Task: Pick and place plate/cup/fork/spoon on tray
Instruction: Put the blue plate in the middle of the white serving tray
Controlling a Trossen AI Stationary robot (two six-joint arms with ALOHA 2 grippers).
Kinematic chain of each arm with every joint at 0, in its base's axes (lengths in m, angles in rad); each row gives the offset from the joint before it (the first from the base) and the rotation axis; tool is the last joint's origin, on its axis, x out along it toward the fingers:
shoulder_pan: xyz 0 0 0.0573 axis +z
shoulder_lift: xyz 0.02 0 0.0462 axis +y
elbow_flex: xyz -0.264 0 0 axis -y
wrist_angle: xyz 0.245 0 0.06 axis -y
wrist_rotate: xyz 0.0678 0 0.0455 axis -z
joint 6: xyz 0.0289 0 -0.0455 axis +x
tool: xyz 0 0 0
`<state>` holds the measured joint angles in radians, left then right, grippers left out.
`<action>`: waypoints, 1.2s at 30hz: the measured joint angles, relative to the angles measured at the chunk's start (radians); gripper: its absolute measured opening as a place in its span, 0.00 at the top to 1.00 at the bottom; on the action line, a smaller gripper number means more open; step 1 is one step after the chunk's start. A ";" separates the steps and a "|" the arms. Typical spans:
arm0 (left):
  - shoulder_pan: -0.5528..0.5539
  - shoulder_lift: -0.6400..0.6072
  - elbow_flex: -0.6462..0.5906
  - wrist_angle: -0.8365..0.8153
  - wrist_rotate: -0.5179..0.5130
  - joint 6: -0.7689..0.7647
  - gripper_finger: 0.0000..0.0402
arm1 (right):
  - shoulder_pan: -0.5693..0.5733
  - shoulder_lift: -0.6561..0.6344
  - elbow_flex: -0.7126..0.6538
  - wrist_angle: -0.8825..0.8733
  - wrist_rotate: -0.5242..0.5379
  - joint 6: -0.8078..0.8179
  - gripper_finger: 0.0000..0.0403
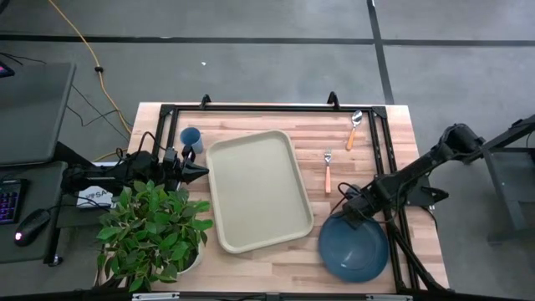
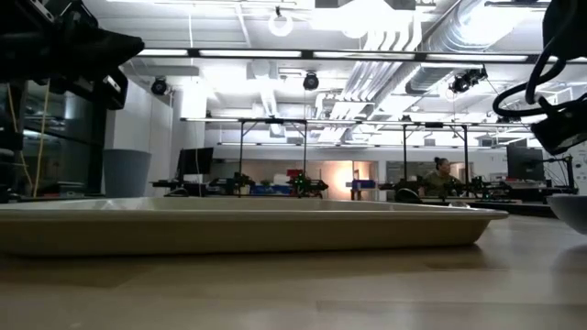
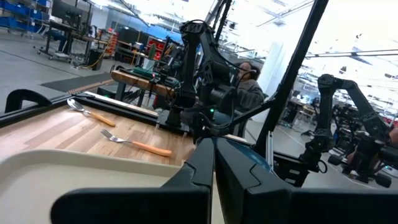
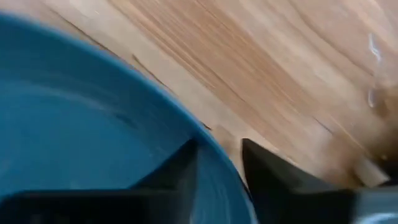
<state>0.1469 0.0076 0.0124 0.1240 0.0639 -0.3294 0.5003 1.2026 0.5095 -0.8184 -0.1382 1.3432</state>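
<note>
The slate-blue plate (image 1: pixel 355 249) lies at the table's near right. My right gripper (image 1: pixel 346 214) is closing on its far-left rim. The beige tray (image 1: pixel 259 191) lies in the middle of the table. The light-blue cup (image 1: pixel 191 136) stands upright off the tray's far-left corner. The fork (image 1: pixel 328 171) and the spoon (image 1: pixel 354 127) lie flat on the wood right of the tray. My left gripper (image 1: pixel 201 171) is shut and empty, hovering at the tray's left edge. My right gripper has the plate's raised rim (image 4: pixel 219 163) between its two fingers, one finger (image 4: pixel 180 171) inside the plate and one (image 4: pixel 267 171) outside it. The fingers point almost straight down. The plate rests on the table.
A leafy potted plant (image 1: pixel 150 230) stands at the table's near left, close to my left arm. A black frame (image 1: pixel 267 109) runs along the far edge and down the right side (image 1: pixel 386 159). Bare wood lies between tray and plate.
</note>
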 joint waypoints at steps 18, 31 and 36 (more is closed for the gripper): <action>0.000 0.000 0.000 0.000 0.000 0.000 1.00 | -0.002 -0.443 0.142 0.009 -0.385 -0.113 1.00; 0.000 0.000 0.000 0.000 0.000 0.000 1.00 | -0.205 -0.126 0.355 0.266 0.119 -0.178 1.00; 0.000 0.000 0.000 0.000 0.000 0.000 1.00 | -0.365 0.051 0.443 0.354 0.260 -0.202 1.00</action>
<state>0.1471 0.0078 0.0124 0.1238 0.0639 -0.3294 0.1357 1.2536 0.9524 -0.4647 0.1219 1.1408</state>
